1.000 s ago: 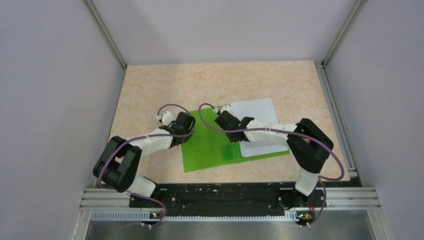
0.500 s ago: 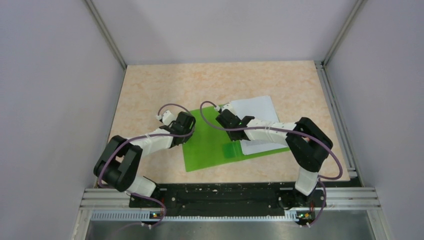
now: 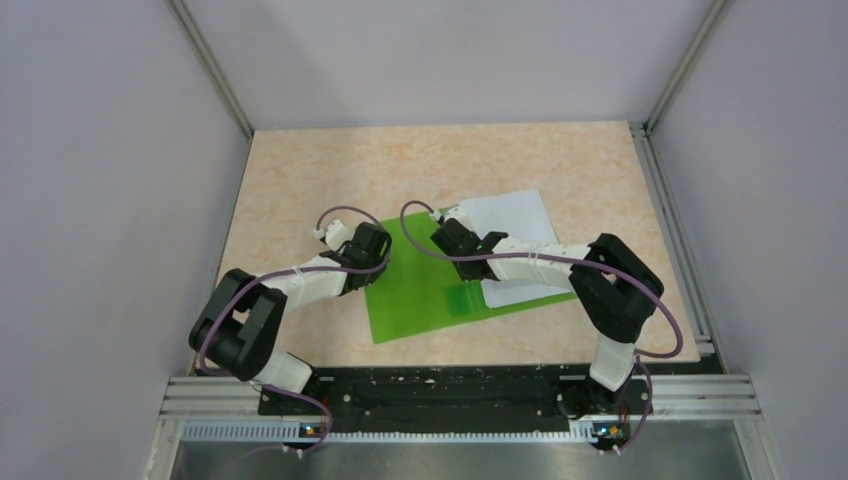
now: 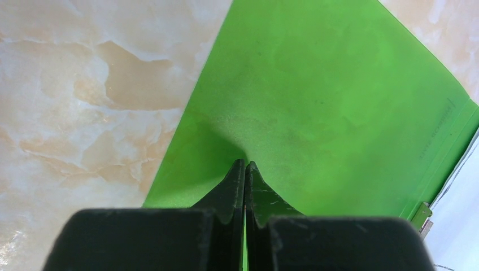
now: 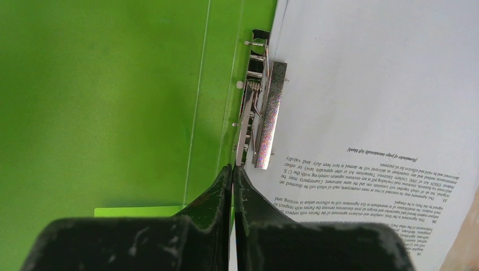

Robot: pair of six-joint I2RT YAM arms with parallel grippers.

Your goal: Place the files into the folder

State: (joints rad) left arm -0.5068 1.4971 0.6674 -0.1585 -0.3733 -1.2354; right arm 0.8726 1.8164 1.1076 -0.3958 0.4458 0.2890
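From above, you see the folder lying flat on the table, with the files on its right part and both arms reaching over it. Your left wrist view shows the left jaws pressed together, tips on the green cover near its left edge. Your right wrist view shows the right jaws pressed together, tips at the near end of the metal clip, beside the printed sheet.

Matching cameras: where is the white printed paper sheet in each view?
Top external: white printed paper sheet right of centre.
Left wrist: sheet, a sliver at bottom right.
Right wrist: sheet fills the right half.
Shared landmark: bright green plastic folder.
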